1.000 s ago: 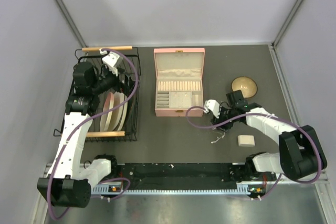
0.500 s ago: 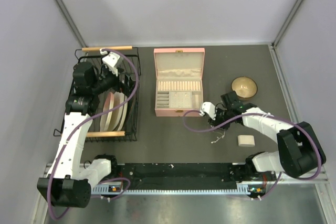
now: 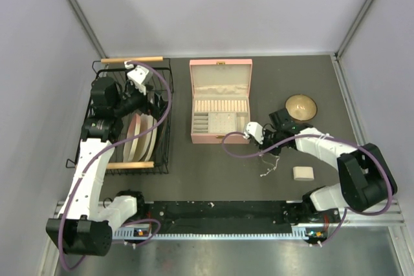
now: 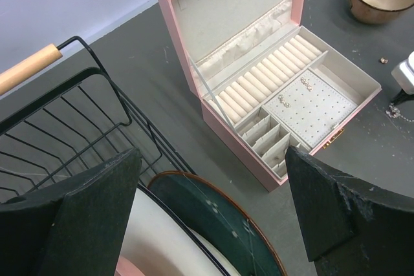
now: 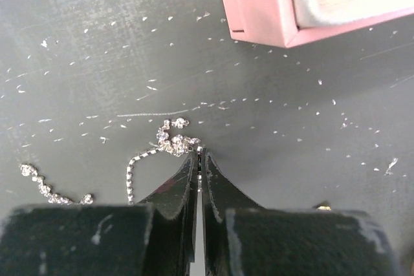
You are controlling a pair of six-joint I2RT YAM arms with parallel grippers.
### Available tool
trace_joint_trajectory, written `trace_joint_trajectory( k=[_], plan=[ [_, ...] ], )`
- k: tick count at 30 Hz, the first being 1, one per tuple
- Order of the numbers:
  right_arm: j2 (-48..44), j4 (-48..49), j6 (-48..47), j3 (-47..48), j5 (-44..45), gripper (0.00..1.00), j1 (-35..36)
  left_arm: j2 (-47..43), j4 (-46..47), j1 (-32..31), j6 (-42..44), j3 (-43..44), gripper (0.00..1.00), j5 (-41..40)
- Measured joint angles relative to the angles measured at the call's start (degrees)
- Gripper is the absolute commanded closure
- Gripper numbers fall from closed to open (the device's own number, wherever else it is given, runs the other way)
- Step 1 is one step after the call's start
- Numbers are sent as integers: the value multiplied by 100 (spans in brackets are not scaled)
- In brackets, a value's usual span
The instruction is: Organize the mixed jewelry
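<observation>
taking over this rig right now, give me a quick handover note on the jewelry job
Left hand: open, empty, above the wire rack of plates, away from the job.
Right hand: shut, tips at the end of a silvery chain on the table; I cannot tell if it is actually pinched.
Things: the chain's other end lies loose nearby, and a tiny bead sits by the wooden bowl. The pink box is open.
Done: a few small earrings sit on the stud pad.
Left: the chain and the bead are on the table, not yet boxed.
</observation>
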Motion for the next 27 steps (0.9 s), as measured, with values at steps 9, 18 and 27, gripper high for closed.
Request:
trace_joint_trajectory(
  k=[9, 18, 27],
  plan=[
    [-671, -584, 245, 487, 57, 100, 0, 68, 31, -308, 59, -37, 1, 57],
    [-1163, -1204, 586, 1436, -162, 100, 0, 382, 238, -1373, 63, -55, 1, 31],
    [-1215, -1797, 1040, 2730, -511, 100, 4, 1040, 898, -2175, -350, -52, 1, 166]
  ],
)
